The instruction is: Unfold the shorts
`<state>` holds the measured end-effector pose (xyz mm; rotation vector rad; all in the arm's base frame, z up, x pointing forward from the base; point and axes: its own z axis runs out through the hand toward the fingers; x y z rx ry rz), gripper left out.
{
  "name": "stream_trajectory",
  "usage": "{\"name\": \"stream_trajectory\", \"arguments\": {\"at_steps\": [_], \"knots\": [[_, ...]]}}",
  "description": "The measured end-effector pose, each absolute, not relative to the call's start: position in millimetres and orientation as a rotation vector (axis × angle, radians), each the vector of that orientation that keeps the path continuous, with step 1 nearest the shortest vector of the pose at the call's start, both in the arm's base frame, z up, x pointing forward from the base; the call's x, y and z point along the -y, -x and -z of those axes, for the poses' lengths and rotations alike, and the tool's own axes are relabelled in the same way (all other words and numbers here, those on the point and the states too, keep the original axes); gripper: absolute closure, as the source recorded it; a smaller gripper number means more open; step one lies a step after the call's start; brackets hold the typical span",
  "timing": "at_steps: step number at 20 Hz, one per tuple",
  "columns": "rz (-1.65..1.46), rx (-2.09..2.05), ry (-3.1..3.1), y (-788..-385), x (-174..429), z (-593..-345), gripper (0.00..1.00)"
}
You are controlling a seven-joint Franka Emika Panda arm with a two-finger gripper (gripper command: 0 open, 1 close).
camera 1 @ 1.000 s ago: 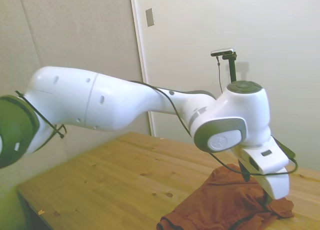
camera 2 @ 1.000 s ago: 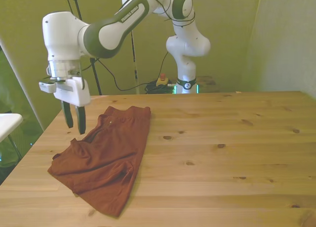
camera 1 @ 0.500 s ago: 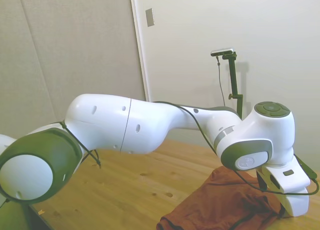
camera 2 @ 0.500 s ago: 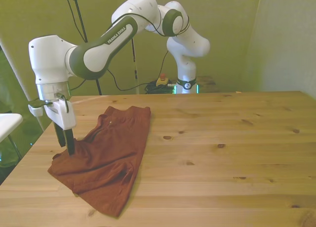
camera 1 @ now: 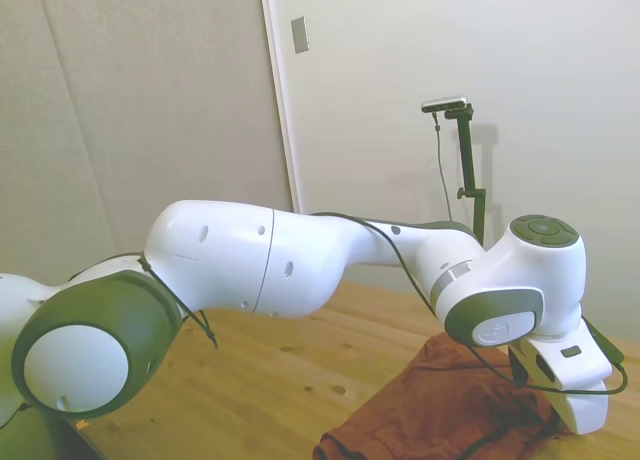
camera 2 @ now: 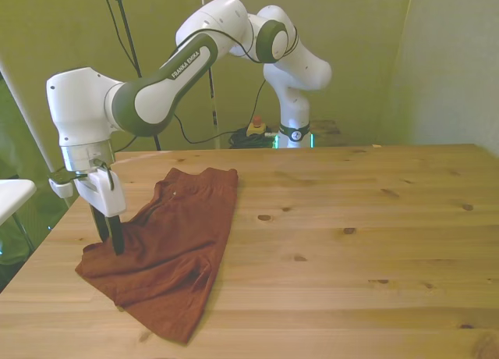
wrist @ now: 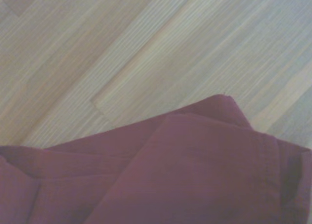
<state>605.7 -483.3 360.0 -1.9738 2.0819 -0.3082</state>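
Note:
The rust-brown shorts (camera 2: pixel 171 242) lie folded and rumpled on the wooden table (camera 2: pixel 351 218), at the front view's left. My gripper (camera 2: pixel 109 246) points down, slightly tilted, at the shorts' corner nearest the table's left edge. Its dark fingertips reach the fabric and look slightly apart. In the side view the shorts (camera 1: pixel 440 410) lie under the wrist, and the white hand hides the fingers. The wrist view shows a folded corner of the shorts (wrist: pixel 195 175) on bare wood from close by.
The table's edge at the front view's left runs close beside the gripper. A white surface (camera 2: pixel 12 195) stands just beyond that edge. Bare wood stretches across the table at the front view's right.
The arm came down; the gripper dropped from above the shorts' upper edge to the corner by the table's left edge. The shorts have not moved.

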Motion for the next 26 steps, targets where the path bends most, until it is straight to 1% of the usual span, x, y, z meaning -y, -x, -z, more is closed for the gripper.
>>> {"name": "stream_trajectory", "arguments": {"at_steps": [9,15,22,26], "knots": [[0.295,-2.057,1.98,-612,475,-356,1.0],[0.298,-2.026,2.002,-616,470,-358,1.0],[0.332,-1.973,2.046,-617,461,-380,1.0],[0.365,-1.929,2.079,-623,441,-401,1.0]]}}
